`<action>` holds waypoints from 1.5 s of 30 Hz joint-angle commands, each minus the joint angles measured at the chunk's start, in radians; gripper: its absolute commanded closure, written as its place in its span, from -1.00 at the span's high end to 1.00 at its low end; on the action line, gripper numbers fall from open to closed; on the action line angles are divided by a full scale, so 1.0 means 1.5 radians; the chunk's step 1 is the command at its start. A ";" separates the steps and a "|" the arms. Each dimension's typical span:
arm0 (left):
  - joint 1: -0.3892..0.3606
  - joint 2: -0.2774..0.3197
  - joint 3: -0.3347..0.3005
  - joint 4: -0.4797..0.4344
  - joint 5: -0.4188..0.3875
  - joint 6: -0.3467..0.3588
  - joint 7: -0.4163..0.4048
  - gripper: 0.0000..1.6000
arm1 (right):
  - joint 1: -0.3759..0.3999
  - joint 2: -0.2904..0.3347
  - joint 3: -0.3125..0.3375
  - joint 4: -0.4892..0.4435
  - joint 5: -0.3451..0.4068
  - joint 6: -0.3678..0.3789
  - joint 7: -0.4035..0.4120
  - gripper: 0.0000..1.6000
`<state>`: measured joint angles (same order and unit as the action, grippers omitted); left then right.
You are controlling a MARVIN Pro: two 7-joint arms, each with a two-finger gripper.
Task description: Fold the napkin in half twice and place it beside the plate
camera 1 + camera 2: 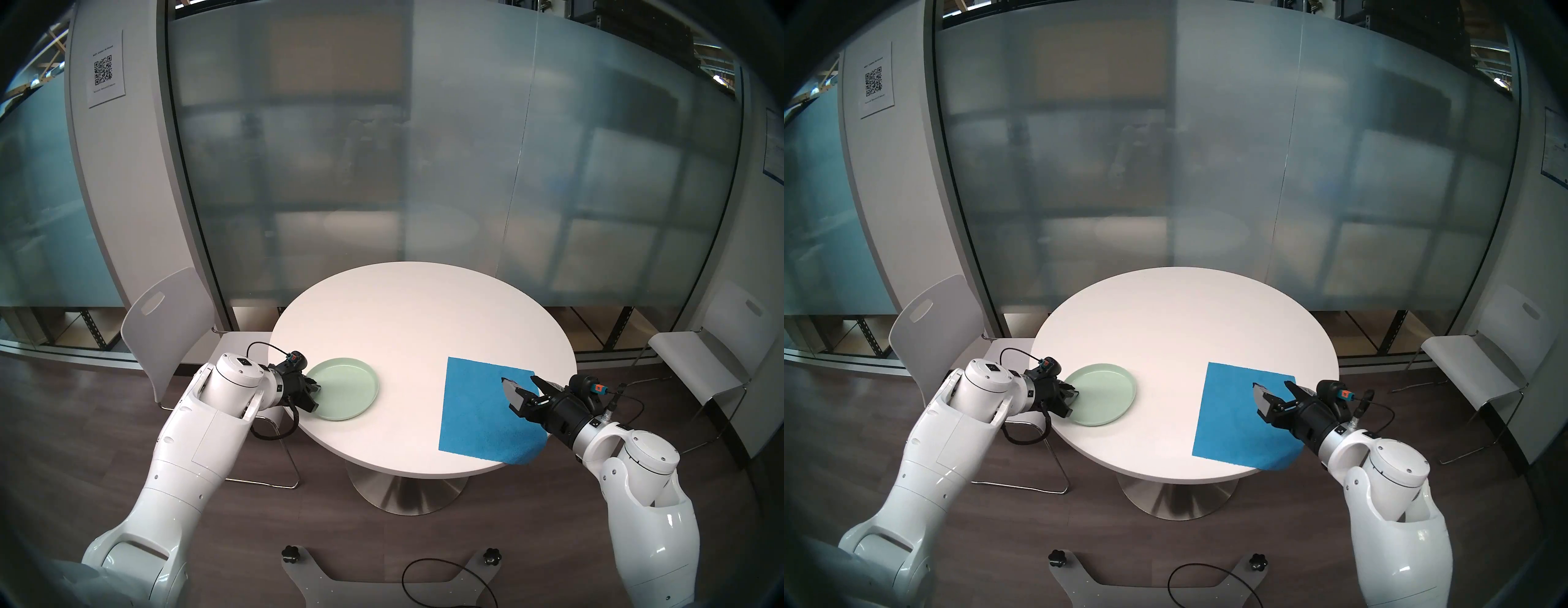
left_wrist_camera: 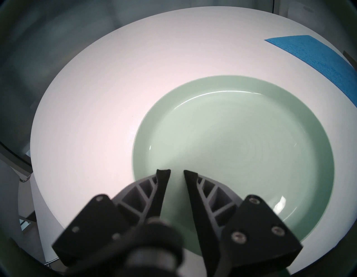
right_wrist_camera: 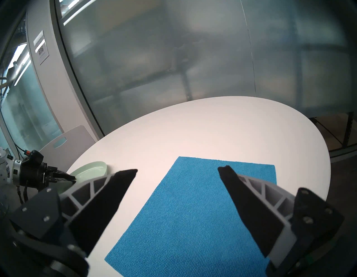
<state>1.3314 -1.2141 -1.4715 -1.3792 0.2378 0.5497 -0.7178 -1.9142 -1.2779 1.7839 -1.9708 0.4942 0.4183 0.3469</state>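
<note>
The blue napkin (image 1: 475,407) (image 1: 1233,412) lies spread flat on the right side of the round white table (image 1: 403,314); its near right corner droops over the table's edge. My right gripper (image 1: 518,378) (image 3: 178,169) hovers open over the napkin's (image 3: 193,212) right part, nothing between its fingers. The mint-green plate (image 1: 348,390) (image 2: 241,154) rests on the table's left side. At the plate's left rim, my left gripper (image 1: 316,397) (image 2: 176,171) has its jaws a narrow gap apart, nothing in it.
A white chair (image 1: 169,322) stands behind my left arm, another white chair (image 1: 700,352) to the right of the table. A frosted glass wall (image 1: 424,170) runs behind the table. A grey base with a black cable (image 1: 445,577) lies on the floor in front.
</note>
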 commanded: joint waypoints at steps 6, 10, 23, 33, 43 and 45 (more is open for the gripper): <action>0.009 0.009 -0.054 -0.095 -0.054 0.023 -0.051 0.20 | 0.019 0.002 -0.005 0.002 0.000 0.003 0.002 1.00; 0.011 -0.001 -0.069 -0.137 -0.080 0.044 -0.075 0.13 | 0.019 0.005 -0.007 0.005 -0.002 0.009 0.000 1.00; 0.016 -0.049 -0.018 -0.247 -0.119 0.102 -0.131 0.23 | -0.030 0.023 0.032 -0.016 -0.012 0.027 0.003 1.00; 0.019 -0.069 0.046 -0.241 -0.108 0.113 -0.127 0.21 | -0.063 0.016 0.059 -0.034 -0.020 0.037 -0.005 1.00; 0.014 -0.088 0.121 -0.220 -0.095 0.097 -0.132 0.13 | -0.075 0.007 0.070 -0.042 -0.018 0.033 -0.013 1.00; 0.014 -0.090 0.138 -0.217 -0.087 0.091 -0.131 0.05 | -0.077 0.006 0.072 -0.045 -0.018 0.033 -0.015 1.00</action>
<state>1.3645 -1.3187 -1.3197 -1.7073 0.0977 0.7062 -0.9128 -2.0247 -1.2597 1.8808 -2.0032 0.4598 0.4788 0.3244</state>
